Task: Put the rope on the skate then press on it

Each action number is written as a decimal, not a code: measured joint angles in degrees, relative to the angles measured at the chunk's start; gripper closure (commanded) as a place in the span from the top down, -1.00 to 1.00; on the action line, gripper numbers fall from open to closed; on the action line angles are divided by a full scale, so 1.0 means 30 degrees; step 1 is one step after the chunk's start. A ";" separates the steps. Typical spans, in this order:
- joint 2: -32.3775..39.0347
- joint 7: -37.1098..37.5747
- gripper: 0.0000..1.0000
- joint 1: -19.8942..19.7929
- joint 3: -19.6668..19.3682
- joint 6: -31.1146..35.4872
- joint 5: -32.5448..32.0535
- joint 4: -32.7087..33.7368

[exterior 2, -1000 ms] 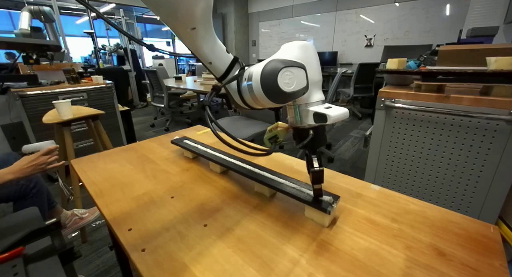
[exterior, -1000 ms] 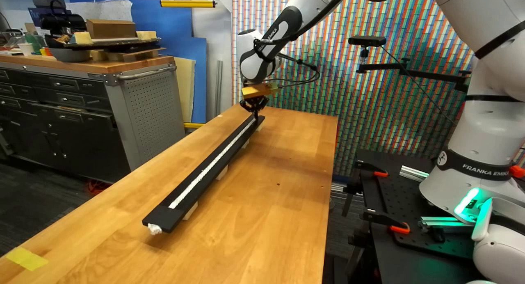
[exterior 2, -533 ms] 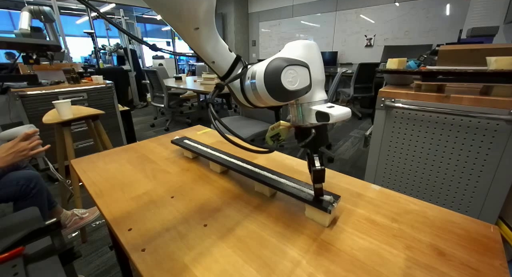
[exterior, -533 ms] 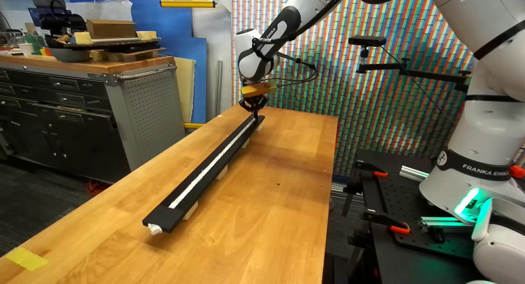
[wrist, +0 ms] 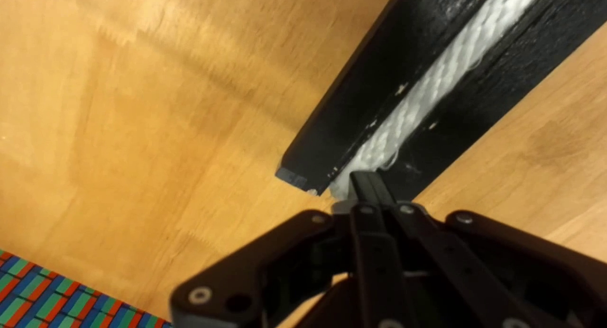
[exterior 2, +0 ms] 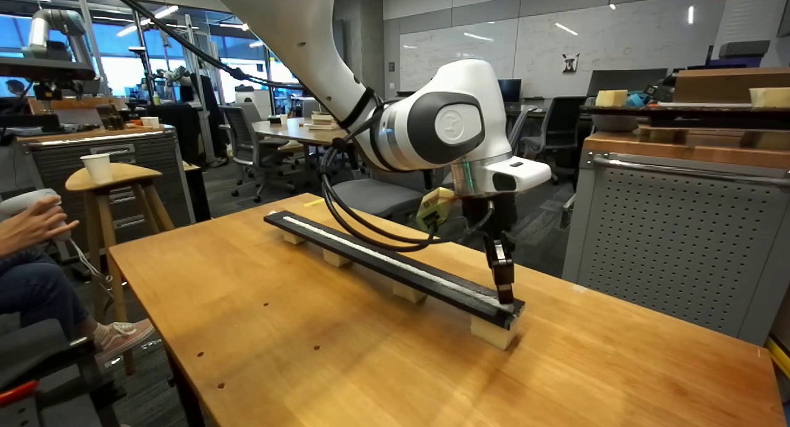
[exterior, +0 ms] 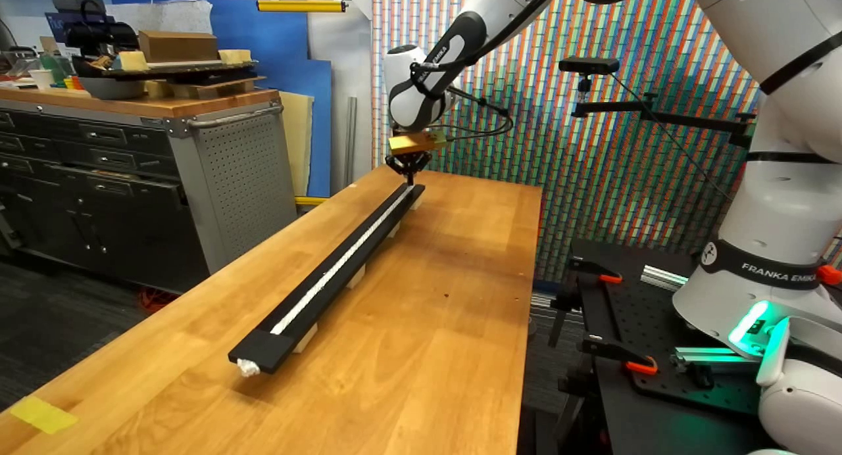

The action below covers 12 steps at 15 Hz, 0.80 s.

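On table [exterior 2: 265, 353]: skate [wrist: 367, 95], raised on blocks [exterior 2: 491, 334] | in groove, lengthwise: rope [wrist: 437, 85] | near skate's end, at rope (contact unclear): gripper [wrist: 370, 176], pointing down, with closed jaws

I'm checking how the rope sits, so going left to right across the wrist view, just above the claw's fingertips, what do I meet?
Wooden table, left side of the black skate, white rope lying lengthwise along it, right side of the black skate, then wooden table again.
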 measured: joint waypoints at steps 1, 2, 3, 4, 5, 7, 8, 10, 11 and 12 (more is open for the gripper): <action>0.0000 0.0039 -1.00 -0.0021 -0.0015 0.0109 0.0000 -0.0028; 0.0000 0.0076 -1.00 -0.0031 -0.0016 0.0129 0.0000 -0.0035; 0.0000 0.0093 -1.00 -0.0032 -0.0016 0.0130 0.0000 -0.0037; 0.0001 0.0102 -1.00 -0.0032 -0.0015 0.0130 0.0000 -0.0037; 0.0008 0.0103 -1.00 -0.0032 -0.0011 0.0129 0.0000 -0.0037; 0.0045 0.0103 -1.00 -0.0033 0.0009 0.0110 0.0000 -0.0033; 0.0075 0.0102 -1.00 -0.0034 0.0030 0.0079 0.0000 -0.0031; 0.0186 0.0100 -1.00 -0.0044 0.0086 0.0053 0.0000 0.0022; 0.0211 0.0091 -1.00 -0.0056 0.0102 0.0024 0.0000 0.0066; 0.0231 0.0088 -1.00 -0.0076 0.0123 -0.0014 0.0000 0.0098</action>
